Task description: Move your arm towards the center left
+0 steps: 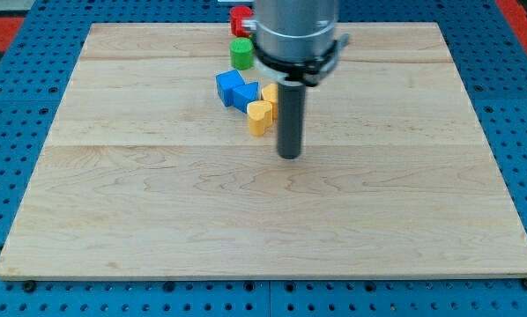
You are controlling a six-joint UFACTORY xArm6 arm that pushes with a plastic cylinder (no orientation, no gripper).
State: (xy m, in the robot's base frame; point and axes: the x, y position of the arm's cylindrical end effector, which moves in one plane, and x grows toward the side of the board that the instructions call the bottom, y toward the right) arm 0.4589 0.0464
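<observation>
My tip rests on the wooden board near its middle, a little toward the view's top. A yellow heart-shaped block lies just left of and above the tip. A second yellow block sits behind it, partly hidden by the rod. Two blue blocks lie touching each other left of the yellow ones. A green cylinder stands further toward the top, and a red block sits at the board's top edge, partly hidden by the arm.
The board lies on a blue perforated table. The arm's grey body covers part of the board's top middle.
</observation>
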